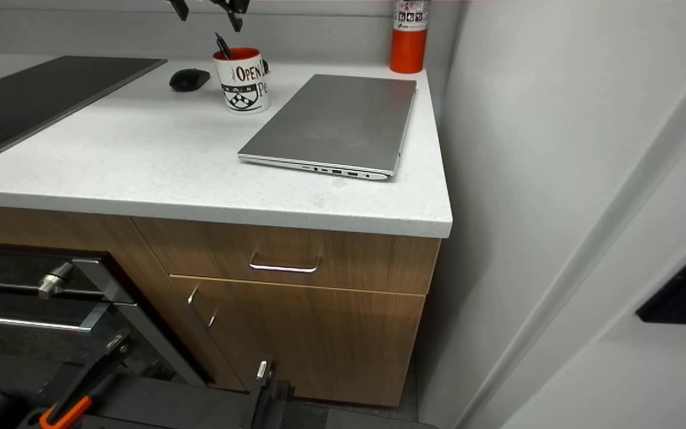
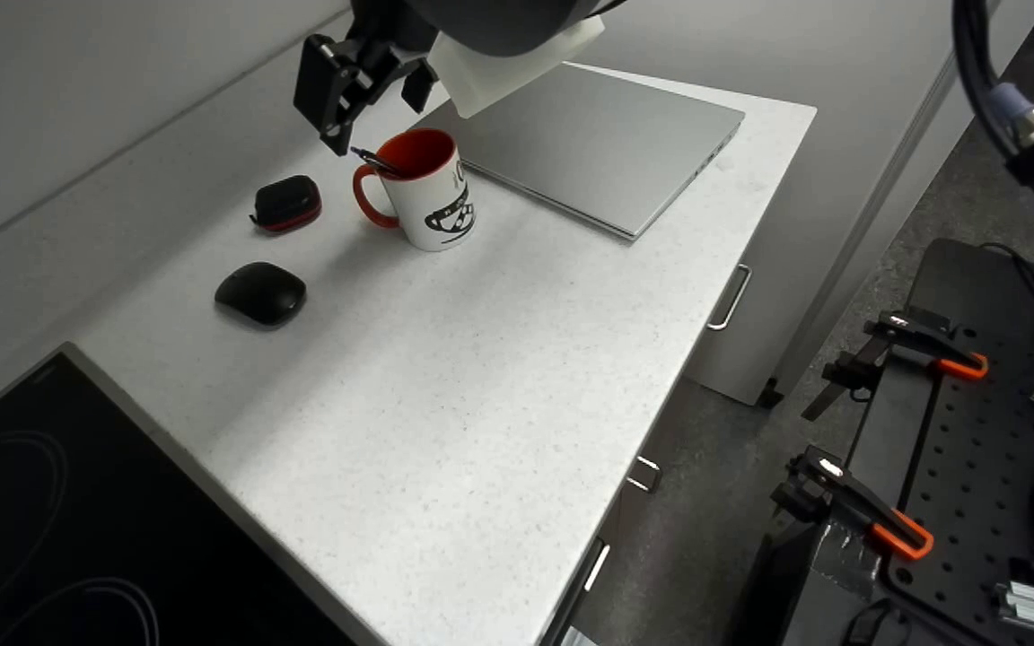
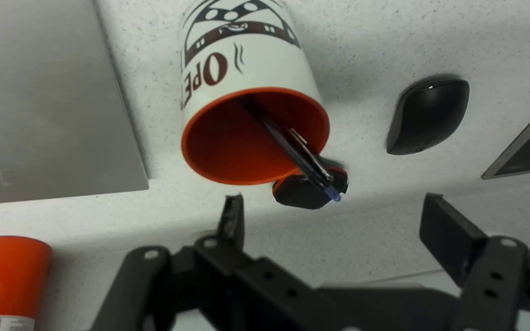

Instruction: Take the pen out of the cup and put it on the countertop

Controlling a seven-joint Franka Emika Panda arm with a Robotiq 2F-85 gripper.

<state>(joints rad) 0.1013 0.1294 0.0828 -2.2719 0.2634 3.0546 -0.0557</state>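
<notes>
The white cup with a red-orange rim stands upright in both exterior views (image 1: 243,89) (image 2: 432,215) and shows in the wrist view (image 3: 256,69). The dark pen (image 1: 223,45) leans inside it; its upper end sticks out over the rim, as in the wrist view (image 3: 295,151). It also shows by the handle side in an exterior view (image 2: 375,161). The white countertop (image 1: 140,167) lies beneath. My gripper (image 2: 378,124) is open and empty, just above the pen's end. In the wrist view the pen's tip appears between the spread fingers (image 3: 334,196). The pen's lower end is inside the cup.
A grey closed laptop (image 1: 337,119) lies beside the cup. A black mouse (image 2: 261,294) and a small black-and-red case (image 2: 287,204) lie on its other side. A red canister (image 1: 408,50) stands at the back. A dark cooktop panel (image 1: 39,95) is set into the counter.
</notes>
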